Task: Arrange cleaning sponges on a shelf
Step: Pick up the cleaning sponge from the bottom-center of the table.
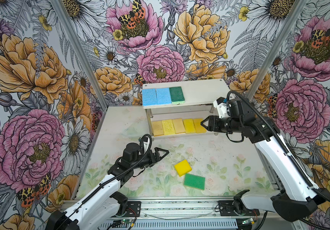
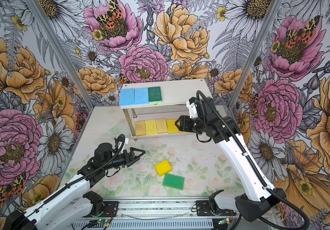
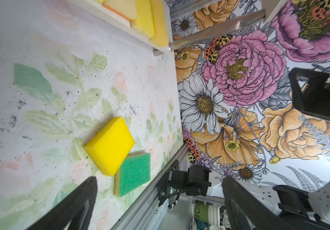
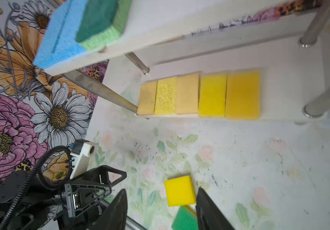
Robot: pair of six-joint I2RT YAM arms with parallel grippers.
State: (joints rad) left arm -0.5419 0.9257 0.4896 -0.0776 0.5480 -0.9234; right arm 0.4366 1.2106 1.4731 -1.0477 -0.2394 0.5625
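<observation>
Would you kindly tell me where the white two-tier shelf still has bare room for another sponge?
The white top board is bare right of the dark green-topped sponge; its left end is filled by two light blue sponges. The lower board has only a small gap beyond the row of five yellow sponges.

Floral wallpaper [image 1: 31,69] on all sides: pink peonies, orange blooms, white daisies, spotted moths. Aluminium corner posts [image 1: 75,45] at back. Tabletop [image 1: 229,159] pale, faded rose-and-leaf print, black specks. Aluminium rail [image 1: 180,206] along front edge. Light even, bright.
</observation>
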